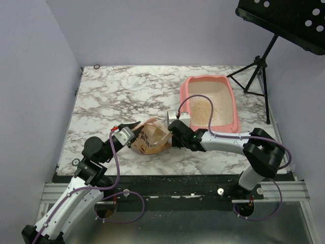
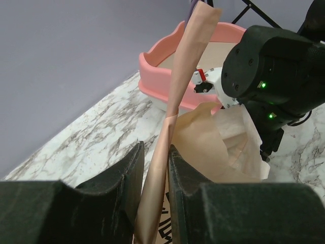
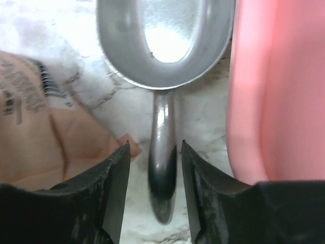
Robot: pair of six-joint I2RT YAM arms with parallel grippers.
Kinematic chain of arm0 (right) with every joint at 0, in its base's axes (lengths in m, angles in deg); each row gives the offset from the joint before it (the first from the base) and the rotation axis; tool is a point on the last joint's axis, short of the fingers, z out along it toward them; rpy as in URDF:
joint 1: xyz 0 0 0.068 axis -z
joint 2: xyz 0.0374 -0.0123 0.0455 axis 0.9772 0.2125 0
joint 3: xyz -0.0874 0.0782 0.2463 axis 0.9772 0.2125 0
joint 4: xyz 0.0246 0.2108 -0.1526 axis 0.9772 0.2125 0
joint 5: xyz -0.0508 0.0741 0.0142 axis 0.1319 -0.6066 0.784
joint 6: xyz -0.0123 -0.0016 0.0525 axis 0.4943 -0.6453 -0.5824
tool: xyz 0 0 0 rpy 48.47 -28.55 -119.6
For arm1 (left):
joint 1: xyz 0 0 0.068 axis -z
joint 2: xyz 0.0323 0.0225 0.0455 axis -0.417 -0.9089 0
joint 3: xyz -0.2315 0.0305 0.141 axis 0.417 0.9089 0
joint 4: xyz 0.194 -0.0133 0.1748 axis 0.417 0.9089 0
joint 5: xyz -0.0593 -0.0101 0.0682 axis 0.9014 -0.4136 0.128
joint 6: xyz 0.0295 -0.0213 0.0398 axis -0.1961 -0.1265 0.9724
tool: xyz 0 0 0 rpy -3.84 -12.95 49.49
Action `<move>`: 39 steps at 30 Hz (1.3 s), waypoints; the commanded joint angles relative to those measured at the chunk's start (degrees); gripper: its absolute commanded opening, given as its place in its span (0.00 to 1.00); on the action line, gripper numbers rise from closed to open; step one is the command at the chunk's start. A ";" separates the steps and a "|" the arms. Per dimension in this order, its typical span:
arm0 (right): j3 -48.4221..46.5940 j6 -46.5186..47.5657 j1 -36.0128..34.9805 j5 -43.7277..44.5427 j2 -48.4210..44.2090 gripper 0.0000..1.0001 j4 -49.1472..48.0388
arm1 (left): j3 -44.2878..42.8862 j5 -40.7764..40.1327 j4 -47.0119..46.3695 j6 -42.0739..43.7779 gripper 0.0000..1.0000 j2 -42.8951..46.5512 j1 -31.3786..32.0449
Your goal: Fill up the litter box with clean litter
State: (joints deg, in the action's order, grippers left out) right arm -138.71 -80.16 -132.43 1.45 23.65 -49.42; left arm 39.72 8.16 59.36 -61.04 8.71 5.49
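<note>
From above, the litter box (image 1: 234,109) at the far right of the table (image 1: 111,91) held only a thin patch of litter (image 1: 200,109), so more was needed. The left gripper (image 2: 156,152) was part open around the edge of the bag (image 2: 203,142). The right gripper (image 3: 155,152) straddled the handle of the empty scoop (image 3: 162,35), jaws apart, not gripping.

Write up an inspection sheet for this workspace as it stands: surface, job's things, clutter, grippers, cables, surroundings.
Surface: white-and-grey marble-patterned tabletop; pale specks along its near edge, too small to identify.
Job's things: pink plastic rectangular litter box at far right, its floor partly covered with beige sandy litter.
Clutter: orange-tan paper bag slumped at centre; grey metal scoop, empty, lying between bag and box.
Grippers: left gripper part open around the bag's paper edge; right gripper open, straddling the scoop's handle, not clamped.
Cables: purple cables loop along both arms; no snag seen.
Surroundings: black perforated music stand at far right; plain lilac walls.
</note>
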 commanded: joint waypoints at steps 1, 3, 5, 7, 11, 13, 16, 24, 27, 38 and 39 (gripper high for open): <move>-0.94 1.06 0.47 7.92 3.94 0.45 0.05 | 0.00 0.27 -4.34 -0.67 0.33 0.28 0.28; -1.03 1.06 0.56 8.28 4.74 0.34 0.06 | 0.00 0.01 -4.25 -0.59 0.32 0.28 0.19; -1.29 1.15 0.47 8.89 4.74 0.20 0.14 | 0.00 -0.08 -4.25 -0.59 0.32 0.19 0.28; -1.20 1.77 0.56 9.86 4.22 0.04 -0.21 | 0.00 -0.52 -4.34 -0.50 0.32 0.19 0.28; -0.68 4.57 0.47 11.61 1.06 0.00 -1.52 | -0.09 -1.14 -4.34 -0.32 0.33 0.28 0.19; -0.94 6.15 0.56 12.14 -0.79 0.01 -1.79 | -0.09 -1.14 -4.34 -0.23 0.33 0.37 0.19; -2.08 9.66 0.47 11.53 -3.69 0.00 -2.05 | -0.35 -1.05 -4.51 0.12 0.34 0.46 0.28; -7.70 17.66 0.47 8.18 -10.81 0.00 -0.48 | -6.23 -4.39 1.54 2.49 0.41 -0.77 0.19; -9.81 22.15 0.47 9.85 -13.01 0.00 0.84 | -10.01 -4.48 6.02 2.84 0.46 -2.53 0.19; -11.75 31.99 0.47 3.01 -20.30 0.01 4.53 | -23.71 -0.70 16.74 1.09 0.62 -10.69 0.19; -11.58 33.40 0.47 2.05 -21.26 0.00 5.23 | -26.43 -1.13 18.32 -0.05 0.63 -11.92 0.19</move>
State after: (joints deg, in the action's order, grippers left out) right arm -149.83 -52.89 -131.99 7.57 5.38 -47.20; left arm 21.05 6.04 70.49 -59.01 0.12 5.49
